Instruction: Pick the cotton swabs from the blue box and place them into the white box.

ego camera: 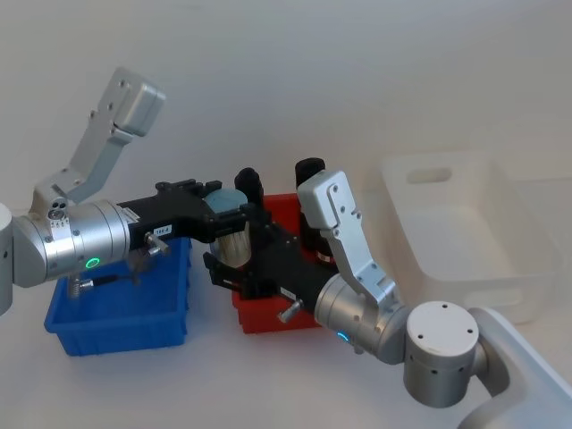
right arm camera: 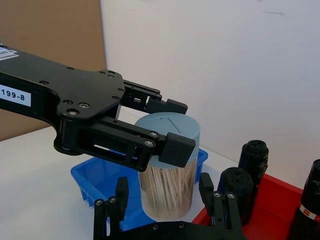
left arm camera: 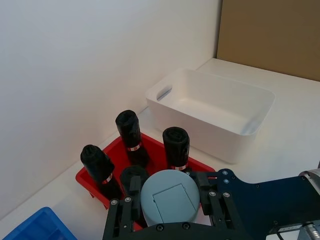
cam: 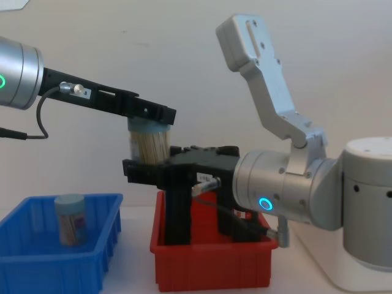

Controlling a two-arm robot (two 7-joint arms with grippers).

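Swab jar (right arm camera: 166,192) is aloft, over the edge of the red bin (cam: 214,269) that faces the blue box (ego camera: 116,335), touching neither. Left gripper (cam: 150,116) has its jaws clenched on the jar at the pale blue lid, one on each side of the cap. Right gripper (right arm camera: 164,179) sits lower on the same jar, above that same red-bin edge, jaws released: one stands on each side of the clear body, with a gap showing on both sides. Judged to be a hand-over not yet made.

Second swab jar (cam: 68,219) stands upright in the blue box, just beside the red bin. White box (left arm camera: 210,135) rests on the worktop (left arm camera: 285,150) on the side of the red bin away from the blue box, and holds nothing. Black rolls (left arm camera: 129,130) stand in the red bin.

Handling, judged:
- The jar is likely light, of stiff thin plastic, smooth and round — prone to twist or slip between flat jaws.
- The lid may be only a press fit, so a hold on the lid alone could part from the body.
- The better hold is the clear wall at mid-height, squeezed gently, with the jar upright so the sticks do not spill.
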